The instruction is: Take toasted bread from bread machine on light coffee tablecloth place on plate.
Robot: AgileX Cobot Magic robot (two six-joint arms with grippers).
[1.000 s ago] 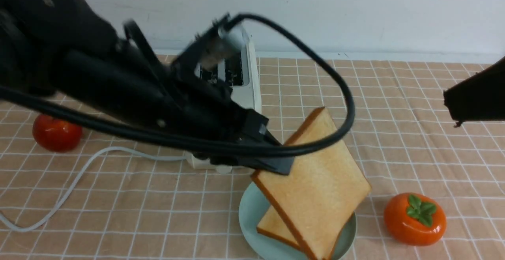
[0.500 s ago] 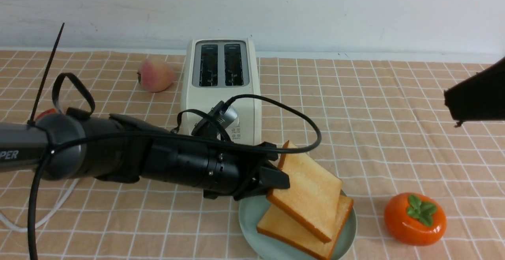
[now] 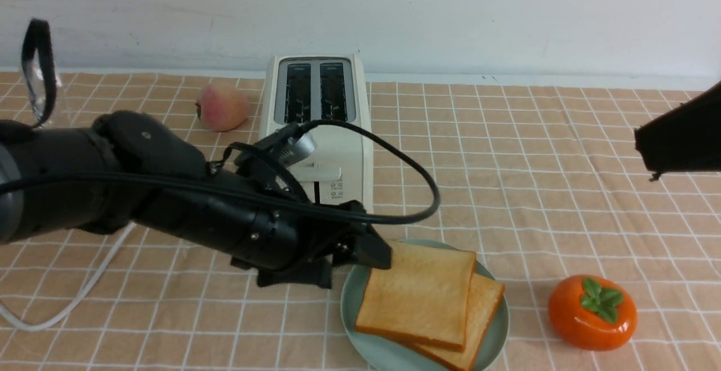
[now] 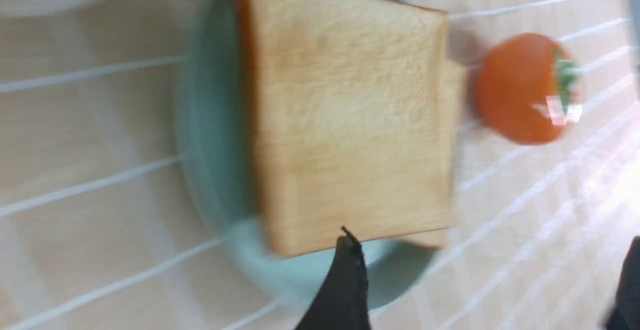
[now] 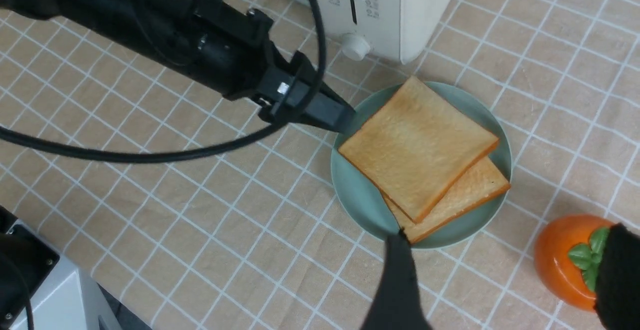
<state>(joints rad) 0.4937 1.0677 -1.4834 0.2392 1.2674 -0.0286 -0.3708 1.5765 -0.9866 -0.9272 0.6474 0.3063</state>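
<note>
Two slices of toasted bread lie stacked flat on the pale teal plate (image 3: pixel 350 303): the top slice (image 3: pixel 419 295) sits askew over the lower one (image 3: pixel 487 306). Behind the plate, on the light coffee tablecloth (image 3: pixel 563 162), stands the cream bread machine (image 3: pixel 315 129), both slots dark and empty. My left gripper (image 3: pixel 357 269) is open at the plate's left rim, one fingertip (image 4: pixel 345 250) by the top slice's edge, holding nothing. My right gripper (image 5: pixel 509 230) hovers open above the cloth high up, to the right of an orange fruit.
An orange persimmon-like fruit (image 3: pixel 591 312) sits right of the plate, and a peach (image 3: pixel 222 106) left of the bread machine. The machine's white cord (image 3: pixel 84 286) loops across the cloth at the left. A wall closes off the back.
The left arm came down and laid the second slice flat on the first one on the plate. Its gripper then opened and let the slice go. The right arm has not moved.
</note>
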